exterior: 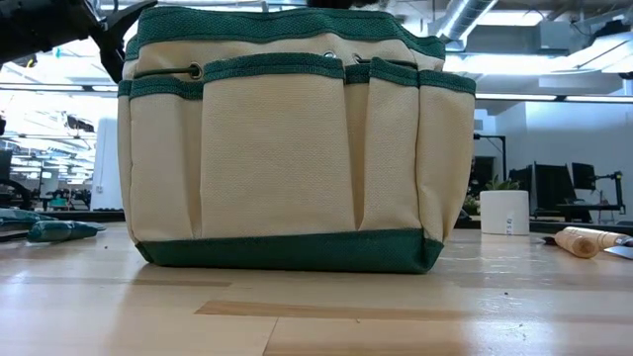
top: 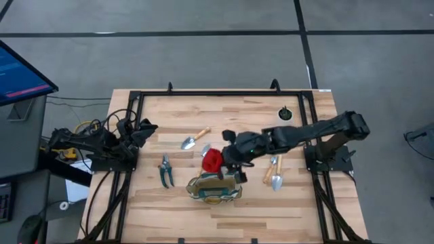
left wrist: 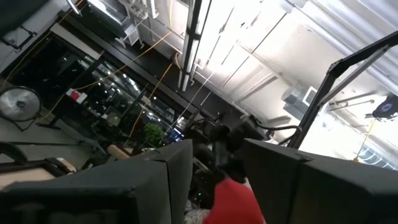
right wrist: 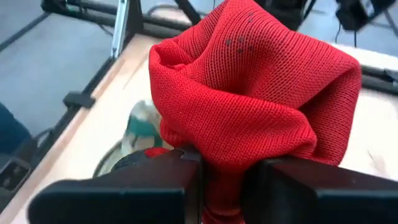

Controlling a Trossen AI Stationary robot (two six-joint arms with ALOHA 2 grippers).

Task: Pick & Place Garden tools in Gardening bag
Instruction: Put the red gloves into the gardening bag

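Note:
A red knit item point(top: 213, 160) is bunched in my shut right gripper point(top: 224, 160), just beyond the far rim of the tan and green gardening bag point(top: 215, 187). The bag stands upright on its base in the low view point(exterior: 287, 138) and hides the red item there. A wooden-handled trowel point(top: 195, 139), green-handled shears point(top: 165, 170) and two more wooden-handled tools point(top: 274, 173) lie flat on the table. My left gripper point(left wrist: 217, 177) is open and empty at the table's left edge point(top: 139, 132). My right gripper pinches a bunched fold of the red knit item point(right wrist: 222, 171) between its two fingers point(right wrist: 155, 180), several layers together. The fingers reach in from the table's right. The rest of the fabric point(right wrist: 249, 87) bulges out ahead of the fingers in a loose lump.
A small potted plant point(top: 285, 114) stands at the far right; it shows as a white pot in the low view point(exterior: 504, 212). Black frame rails point(top: 224, 95) run along the table's far and side edges. Bare wood lies along the near edge point(top: 224, 220).

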